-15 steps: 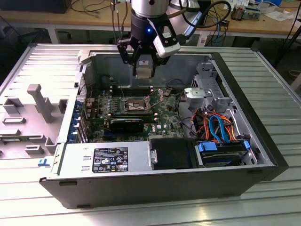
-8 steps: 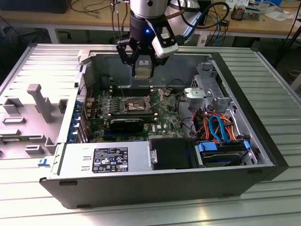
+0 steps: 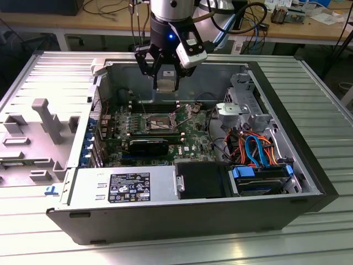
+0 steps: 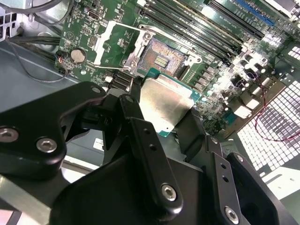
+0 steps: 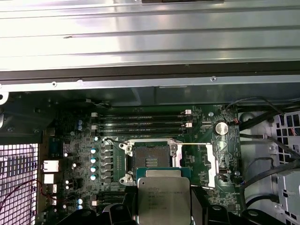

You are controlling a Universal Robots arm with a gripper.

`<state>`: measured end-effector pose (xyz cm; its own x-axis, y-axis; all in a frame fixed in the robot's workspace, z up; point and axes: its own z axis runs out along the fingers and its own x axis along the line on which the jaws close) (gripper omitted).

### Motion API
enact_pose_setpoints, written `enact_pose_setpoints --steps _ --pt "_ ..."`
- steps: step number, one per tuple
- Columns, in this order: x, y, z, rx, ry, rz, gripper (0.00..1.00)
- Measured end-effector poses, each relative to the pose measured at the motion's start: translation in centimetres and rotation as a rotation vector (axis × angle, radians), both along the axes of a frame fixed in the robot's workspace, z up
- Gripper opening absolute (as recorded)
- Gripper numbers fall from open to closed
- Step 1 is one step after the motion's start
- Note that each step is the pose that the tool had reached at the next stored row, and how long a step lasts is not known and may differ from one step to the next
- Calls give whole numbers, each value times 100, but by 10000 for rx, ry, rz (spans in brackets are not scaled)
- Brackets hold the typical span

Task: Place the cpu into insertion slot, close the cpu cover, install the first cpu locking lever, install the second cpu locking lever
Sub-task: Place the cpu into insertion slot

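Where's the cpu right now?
In the second wrist view the cpu is clamped in the gripper, held in the air above the empty insertion slot, not yet seated.

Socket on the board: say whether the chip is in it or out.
Out. The socket shows its bare dark centre, and the chip sits clamped in the tool above it.

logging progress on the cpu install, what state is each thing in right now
gripper, shut on the cpu
cpu, held in the air, not seated
insertion slot, empty, contacts exposed
cpu cover, flipped open
computer case, side open
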<state>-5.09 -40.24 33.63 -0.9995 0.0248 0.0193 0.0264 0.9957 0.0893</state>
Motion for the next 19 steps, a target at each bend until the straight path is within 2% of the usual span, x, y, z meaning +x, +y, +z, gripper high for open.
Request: enact_pose_setpoints --steps 9,19 --pt "0 0 -4 0 0 -296 55" --pt "0 0 -11 1 0 -419 55"
